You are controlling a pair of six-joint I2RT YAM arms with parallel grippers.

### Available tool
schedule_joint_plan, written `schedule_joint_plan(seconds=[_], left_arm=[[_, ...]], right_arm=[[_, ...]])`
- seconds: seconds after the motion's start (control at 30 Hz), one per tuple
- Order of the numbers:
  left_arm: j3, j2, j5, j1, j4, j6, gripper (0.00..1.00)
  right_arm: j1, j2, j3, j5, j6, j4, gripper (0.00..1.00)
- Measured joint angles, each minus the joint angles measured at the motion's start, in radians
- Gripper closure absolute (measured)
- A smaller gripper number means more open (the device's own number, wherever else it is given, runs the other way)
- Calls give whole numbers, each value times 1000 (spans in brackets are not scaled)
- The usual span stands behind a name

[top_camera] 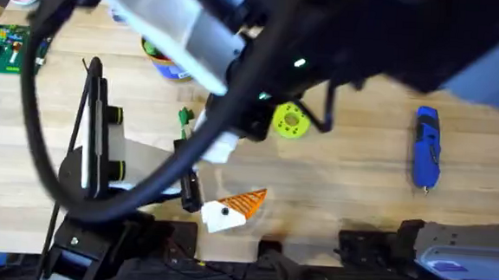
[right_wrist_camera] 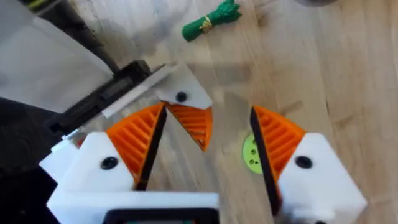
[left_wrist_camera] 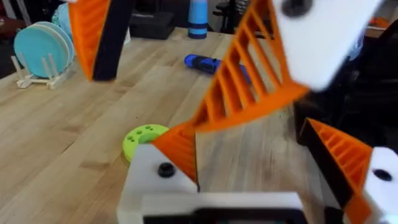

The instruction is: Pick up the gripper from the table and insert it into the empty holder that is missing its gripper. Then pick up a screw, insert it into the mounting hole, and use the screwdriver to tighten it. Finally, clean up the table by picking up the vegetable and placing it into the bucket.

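While both arms crowd mid-table, landmark: green disc (top_camera: 289,121), flat on the wooden table (top_camera: 360,181).
Right gripper (right_wrist_camera: 208,118): white fingers with orange ribbed pads spread wide, nothing clamped; it hangs just to the left of the disc.
Left gripper (left_wrist_camera: 249,140): fingers parted, gripping nothing; it sits on the near side of the disc, toward the left arm's base.
Overlap: one white-and-orange fingertip of the left gripper lies between the right gripper's pads, with a gap on each side.
Screwdriver (top_camera: 427,146): lying flat, well to the right of the disc, untouched.
Vegetable (top_camera: 184,116): on the table to the left of the disc, free.
Bucket (top_camera: 163,61): beyond the vegetable, farther left of the disc, partly hidden under the right arm.
Loose orange gripper and white holder: cannot tell apart from the fingers.
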Motion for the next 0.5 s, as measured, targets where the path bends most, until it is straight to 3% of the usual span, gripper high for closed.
schedule_joint_plan(seconds=[0.13, 0.3, 0.5], left_arm=[[0, 0, 0, 0, 0, 4, 8], [0, 0, 0, 0, 0, 4, 8], [0, 0, 0, 0, 0, 4, 8]], right_arm=[[-97, -91, 0, -3, 14, -25, 126], [-312, -203, 0, 10, 22, -100, 126], [-542, -247, 0, 36, 33, -212, 126]])
